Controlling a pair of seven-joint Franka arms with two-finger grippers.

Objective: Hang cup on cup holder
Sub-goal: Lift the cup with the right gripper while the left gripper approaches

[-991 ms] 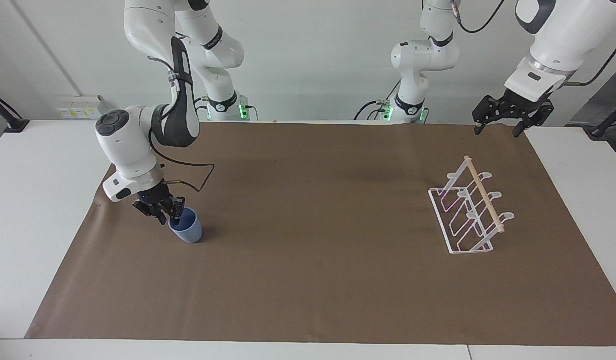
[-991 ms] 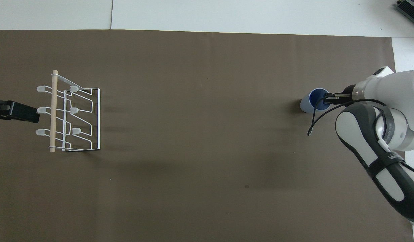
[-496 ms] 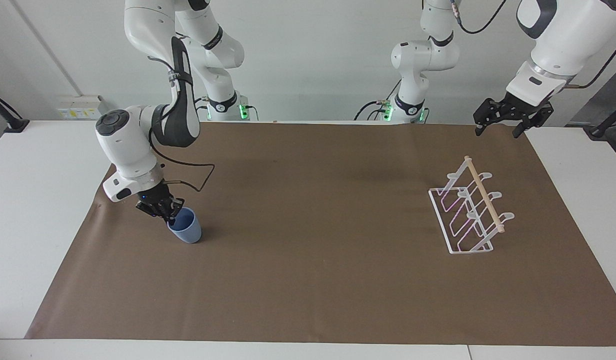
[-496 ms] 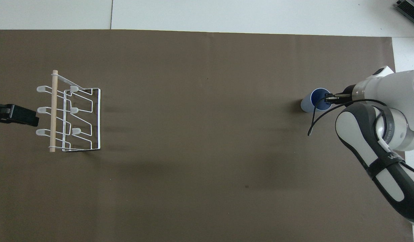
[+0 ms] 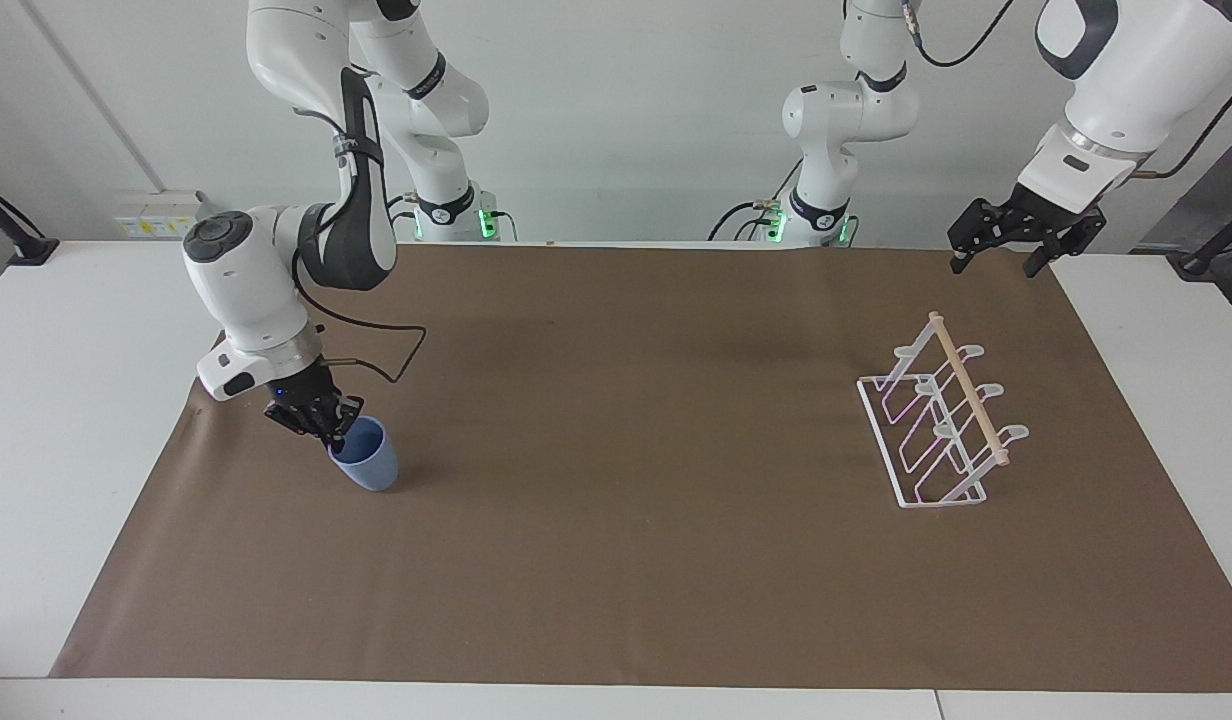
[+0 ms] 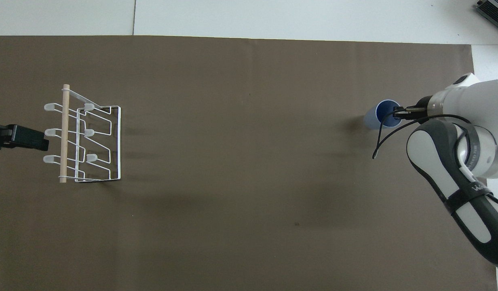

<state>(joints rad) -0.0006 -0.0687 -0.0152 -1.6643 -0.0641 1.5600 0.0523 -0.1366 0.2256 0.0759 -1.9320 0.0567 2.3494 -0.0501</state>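
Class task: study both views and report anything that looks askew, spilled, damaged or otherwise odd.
Only the cup stands out: it tilts, gripped at its rim by the right gripper, at the right arm's end. The cup holder stands upright; nothing spilled or damaged.

A brown mat (image 5: pixel 616 480) is spread over the white table (image 5: pixel 66 400). Toward the right arm's end of the table, a small blue cup (image 5: pixel 367 466) is seen on the mat, tipped to one side. Its rim is pinched by the right gripper (image 5: pixel 328 430), which is closed on it. Toward the left arm's end, a white wire cup holder (image 5: pixel 936 430) is stood on the mat, well apart from the cup. A wooden stick is laid along its top. The left gripper (image 5: pixel 1001 245) is held up in the air over the mat near the cup holder, with its fingers spread apart.
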